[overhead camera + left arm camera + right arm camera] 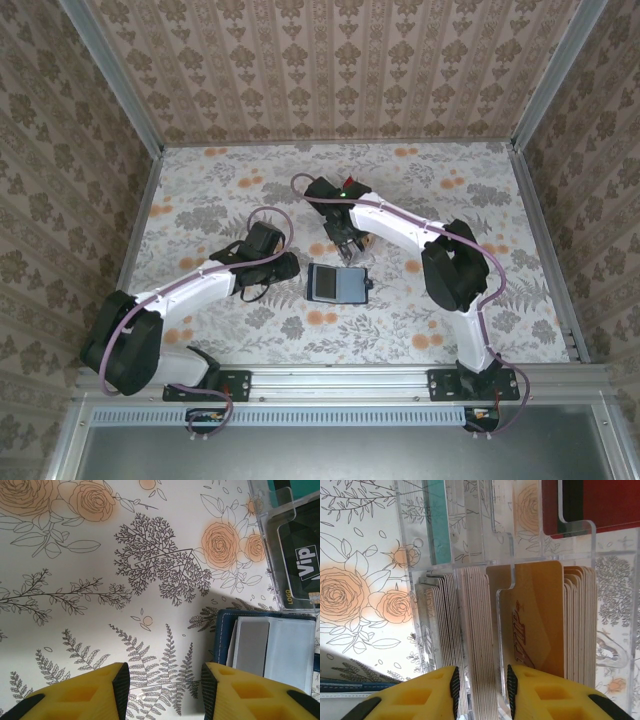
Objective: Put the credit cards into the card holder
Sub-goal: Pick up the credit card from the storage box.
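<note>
The card holder [337, 283] lies open on the flowered cloth, dark navy outside, pale grey inside [265, 645]. The credit cards stand in a clear slotted rack [520, 550]: a tan-orange card [540, 615], a teal card [439, 520], a red card [600, 505] and a pale stack seen edge-on [477, 630]. A dark card [300, 565] shows in the left wrist view. My right gripper [481, 682] stands over the rack [348, 248], jaws apart astride the pale stack. To the left of the holder is my left gripper [165, 680], open over bare cloth [285, 265].
Patterned walls and metal rails [140, 200] close in the table on three sides. Bare flowered cloth [220, 180] stretches left and behind the arms. The rack sits just behind the holder, close to its far edge.
</note>
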Tool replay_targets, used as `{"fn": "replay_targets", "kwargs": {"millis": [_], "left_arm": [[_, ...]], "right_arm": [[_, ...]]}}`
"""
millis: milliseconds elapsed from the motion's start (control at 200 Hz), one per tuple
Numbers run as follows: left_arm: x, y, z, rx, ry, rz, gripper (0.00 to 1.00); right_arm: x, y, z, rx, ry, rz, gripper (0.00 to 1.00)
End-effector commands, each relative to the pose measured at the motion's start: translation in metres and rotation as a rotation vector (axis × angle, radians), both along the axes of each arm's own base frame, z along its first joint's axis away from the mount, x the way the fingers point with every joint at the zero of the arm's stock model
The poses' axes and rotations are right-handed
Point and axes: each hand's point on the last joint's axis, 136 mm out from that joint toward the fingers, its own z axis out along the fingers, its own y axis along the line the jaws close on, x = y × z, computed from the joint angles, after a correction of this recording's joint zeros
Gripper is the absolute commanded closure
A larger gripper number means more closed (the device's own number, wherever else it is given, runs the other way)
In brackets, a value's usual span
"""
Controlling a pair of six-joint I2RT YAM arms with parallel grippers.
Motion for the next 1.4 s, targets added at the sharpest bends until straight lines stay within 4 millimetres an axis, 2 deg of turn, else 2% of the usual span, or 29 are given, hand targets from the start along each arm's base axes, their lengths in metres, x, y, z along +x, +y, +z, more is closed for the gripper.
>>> {"fn": "replay_targets", "kwargs": {"millis": [0,215,345,555,760,945,1190,1395], "left_arm": [[0.000,0.001,0.003,-0.011,0.000,-0.002,0.55],[-0.001,0.002,0.002,-0.006,0.004,-0.005,0.55],[-0.001,0.002,0.001,-0.006,0.006,-0.003,0.55],[0.000,0.000,0.003,-0.011,0.006,-0.006,0.55],[-0.002,0.002,0.001,-0.009,0.010,-0.005,0.55],[-0.002,0.001,0.002,-0.010,0.009,-0.007,0.55],[-0.003,0.002,0.000,-0.006,0.013,-0.008,0.55],[-0.004,0.002,-0.002,-0.007,0.016,-0.007,0.55]], "right_arm": [[0.004,-0.014,0.007,-0.122,-0.028,0.029,0.67],[0.007,-0.020,0.014,-0.168,-0.070,0.052,0.72],[0.004,-0.021,0.010,-0.177,-0.045,0.064,0.75],[-0.001,-0.014,-0.003,-0.148,0.010,0.077,0.72],[-0.001,-0.021,-0.015,-0.201,0.014,0.069,0.68],[0.006,-0.027,-0.010,-0.244,-0.039,0.075,0.68],[0.011,-0.036,0.002,-0.291,-0.097,0.088,0.82],[0.011,-0.040,0.010,-0.299,-0.124,0.087,0.83]]}}
